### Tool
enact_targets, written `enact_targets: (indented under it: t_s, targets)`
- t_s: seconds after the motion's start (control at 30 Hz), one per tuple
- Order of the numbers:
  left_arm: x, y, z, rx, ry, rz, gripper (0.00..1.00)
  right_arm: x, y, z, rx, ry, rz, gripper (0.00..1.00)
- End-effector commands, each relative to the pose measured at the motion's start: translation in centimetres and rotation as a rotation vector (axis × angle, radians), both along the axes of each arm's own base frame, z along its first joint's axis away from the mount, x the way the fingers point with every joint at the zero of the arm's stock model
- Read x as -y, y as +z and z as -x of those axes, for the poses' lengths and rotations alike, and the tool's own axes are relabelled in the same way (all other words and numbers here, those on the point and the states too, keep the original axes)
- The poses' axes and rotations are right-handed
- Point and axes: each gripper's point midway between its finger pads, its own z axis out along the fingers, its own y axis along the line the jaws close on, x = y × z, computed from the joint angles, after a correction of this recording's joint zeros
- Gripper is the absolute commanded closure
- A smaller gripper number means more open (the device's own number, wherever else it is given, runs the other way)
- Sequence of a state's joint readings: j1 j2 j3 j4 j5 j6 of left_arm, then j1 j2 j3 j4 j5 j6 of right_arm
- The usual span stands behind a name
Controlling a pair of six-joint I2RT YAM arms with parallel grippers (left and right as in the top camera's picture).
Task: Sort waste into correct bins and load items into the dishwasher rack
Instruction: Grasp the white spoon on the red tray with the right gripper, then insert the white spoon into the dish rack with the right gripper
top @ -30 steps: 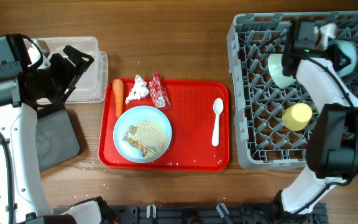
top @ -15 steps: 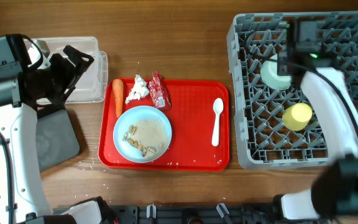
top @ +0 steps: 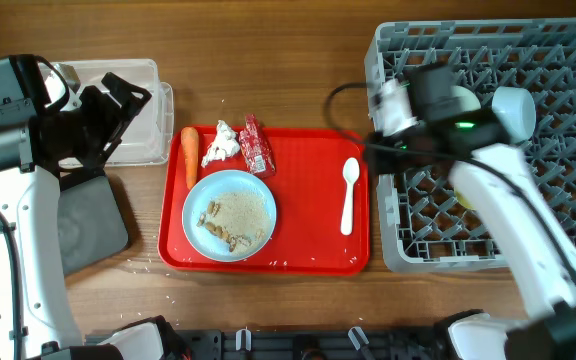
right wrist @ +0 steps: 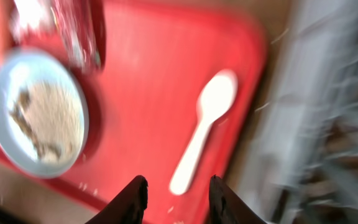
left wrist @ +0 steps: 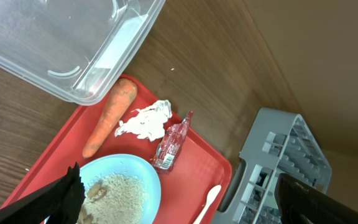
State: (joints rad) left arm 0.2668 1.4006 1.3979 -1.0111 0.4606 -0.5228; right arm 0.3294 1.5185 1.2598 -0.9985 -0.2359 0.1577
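hanging over the rack-side end of the red tray [top: 308, 160], the right gripper [right wrist: 178, 200] has its two fingers spread with nothing between them. the white spoon [right wrist: 202, 127] lies flat just ahead of that gap, handle end nearest the fingers and bowl end farthest. i'd judge the spoon is the piece being lined up: its thin handle is the easy part to pinch, and parted fingers over it suit that. the wrist view is smeared, so i can't tell how far above the spoon the tips sit. off to the fingers' left is the pale blue plate [right wrist: 2, 93] carrying rice crumbs [right wrist: 45, 118]. off to their right is the grey dishwasher rack [top: 408, 235], where a pale blue bowl [top: 514, 108] already sits among the pegs.

the left gripper [left wrist: 179, 179] hovers at the other end of the table, fingers held wide and empty. ahead of them lie the orange carrot [left wrist: 109, 115], the crumpled napkin [left wrist: 145, 119] and the red wrapper [left wrist: 173, 144], in a row along the tray's far edge. the clear tub [left wrist: 104, 56] sits beyond them, toward the left-hand finger. the flat black tray [top: 93, 230] rests on the table beside that arm. my guess is the spot is deliberate: close to both bins, so waste has a short trip, and clear of the right arm's work. no waste is in a bin yet, and spoon and plate are both outside the rack.
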Motion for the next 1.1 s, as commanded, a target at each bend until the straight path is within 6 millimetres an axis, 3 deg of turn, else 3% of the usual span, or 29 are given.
enact_targets:
  t_s: [0.0, 0.1, 0.27, 0.33, 0.53, 0.73, 0.77, 0.87, 0.97, 1.07]
  targets:
    - [-0.2, 0.4, 0.0, 0.01, 0.013, 0.0, 0.0, -2.9, -5.0, 2.3, -0.203, -0.019, 0.021, 0.53]
    - [-0.2, 0.4, 0.0, 0.01, 0.013, 0.0, 0.0, -2.7, -8.6, 2.8, -0.288, -0.097, 0.131, 0.46]
    - [-0.2, 0.4, 0.0, 0.01, 0.013, 0.0, 0.0, -1.4, -12.2, 2.1, -0.33, -0.221, 0.244, 0.46]
    - [-0.2, 0.4, 0.0, 0.01, 0.013, 0.0, 0.0, -0.3, -12.6, 1.8, -0.318, -0.29, 0.3, 0.45]
    - [-0.2, 0.4, 0.0, 0.01, 0.013, 0.0, 0.0, -1.0, -13.0, 1.4, -0.317, -0.302, 0.263, 0.54]
    - [-0.2, 0.4, 0.0, 0.01, 0.013, 0.0, 0.0, -1.4, -15.7, 2.6, -0.418, -0.292, 0.272, 0.55]
    - [-0.2, 0.4, 0.0, 0.01, 0.013, 0.0, 0.0, -1.4, -16.1, 2.7, -0.427, -0.29, 0.277, 0.6]
    - [-0.2, 0.4, 0.0, 0.01, 0.013, 0.0, 0.0, -1.4, -15.9, 2.6, -0.415, -0.256, 0.276, 0.79]
    - [-0.2, 0.4, 0.0, 0.01, 0.013, 0.0, 0.0, -1.8, -14.5, 1.8, -0.371, -0.236, 0.249, 0.94]
    - [-0.2, 0.4, 0.0, 0.01, 0.013, 0.0, 0.0, -2.5, -11.9, 0.5, -0.293, -0.215, 0.201, 0.96]
